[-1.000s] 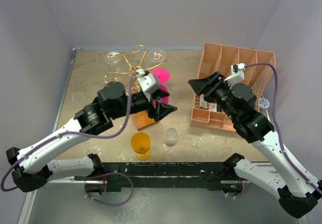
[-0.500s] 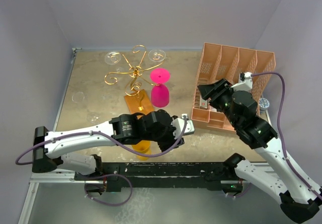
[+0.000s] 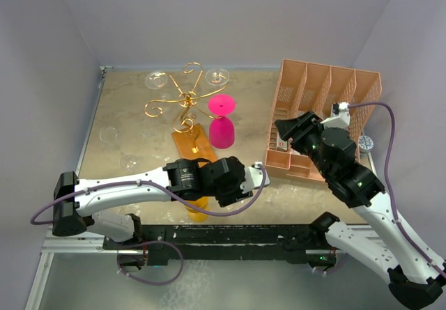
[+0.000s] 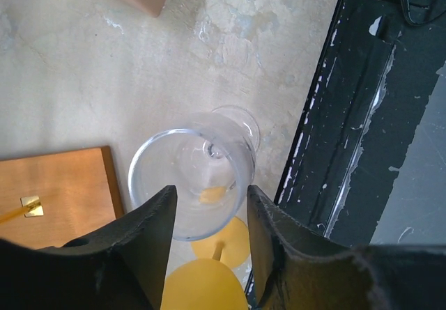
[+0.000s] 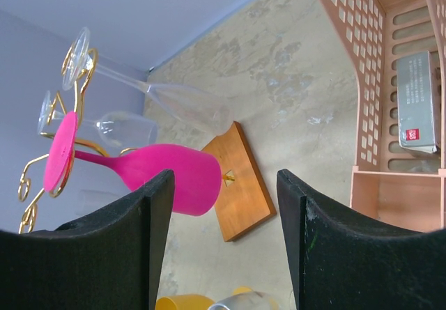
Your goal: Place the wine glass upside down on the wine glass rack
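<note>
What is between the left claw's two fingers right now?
The clear wine glass. In the left wrist view the wall of its rim sits in the gap of the left claw, a finger on either side; whether the fingers press it I cannot tell.

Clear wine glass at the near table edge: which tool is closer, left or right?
Left. The left tool sits right over the clear wine glass, straddling the wall of its rim. The right tool hangs open well off to the right, by the pink organizer.
</note>
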